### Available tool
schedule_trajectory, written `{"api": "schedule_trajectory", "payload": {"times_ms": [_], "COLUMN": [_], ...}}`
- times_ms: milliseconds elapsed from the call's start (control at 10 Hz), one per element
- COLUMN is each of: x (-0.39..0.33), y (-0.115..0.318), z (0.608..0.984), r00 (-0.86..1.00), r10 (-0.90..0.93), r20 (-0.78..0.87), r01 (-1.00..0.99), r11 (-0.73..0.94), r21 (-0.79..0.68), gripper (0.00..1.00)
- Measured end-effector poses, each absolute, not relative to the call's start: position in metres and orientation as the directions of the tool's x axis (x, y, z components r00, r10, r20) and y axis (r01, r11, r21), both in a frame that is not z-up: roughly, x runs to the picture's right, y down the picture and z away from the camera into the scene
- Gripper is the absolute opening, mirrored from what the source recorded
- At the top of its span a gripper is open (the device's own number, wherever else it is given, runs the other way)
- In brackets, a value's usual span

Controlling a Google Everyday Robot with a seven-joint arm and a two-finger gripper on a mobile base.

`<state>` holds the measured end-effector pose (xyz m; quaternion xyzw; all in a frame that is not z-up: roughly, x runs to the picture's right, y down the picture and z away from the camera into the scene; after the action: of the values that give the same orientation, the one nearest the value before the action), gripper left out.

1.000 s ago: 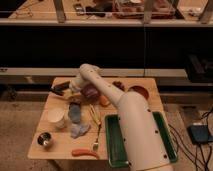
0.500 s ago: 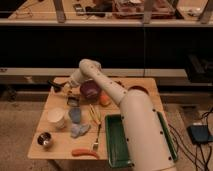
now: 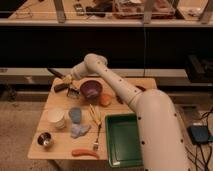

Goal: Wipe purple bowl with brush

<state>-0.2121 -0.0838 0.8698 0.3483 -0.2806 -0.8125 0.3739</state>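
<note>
Dim wooden counter before dark shelving. Keeps tool clamped shut on brush, handle slanting up and left of it. Has mostly lifted, with little sideways motion, over the last second, so likely not wiping yet. Leaves purple bowl just right of tool, seemingly empty; green tray well below and right, empty too.

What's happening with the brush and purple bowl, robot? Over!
Tool shut on brush, beside purple bowl. Bowl upright, brush not inside yet. Orange fruit on bowl's other side, not blocking.
</note>
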Motion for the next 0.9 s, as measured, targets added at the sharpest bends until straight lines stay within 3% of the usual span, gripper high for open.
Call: {"api": "schedule_trajectory", "payload": {"times_ms": [300,900], "x": [-0.162,-0.163], "y": [-0.092,-0.091], "z": [0.865,0.865], "r00": [-0.373,-0.373], "r10": [-0.842,-0.84], "r20": [-0.389,-0.394], "r01": [0.481,0.48], "r11": [-0.534,-0.539], "r21": [0.695,0.692], "gripper": [0.0,0.0]}}
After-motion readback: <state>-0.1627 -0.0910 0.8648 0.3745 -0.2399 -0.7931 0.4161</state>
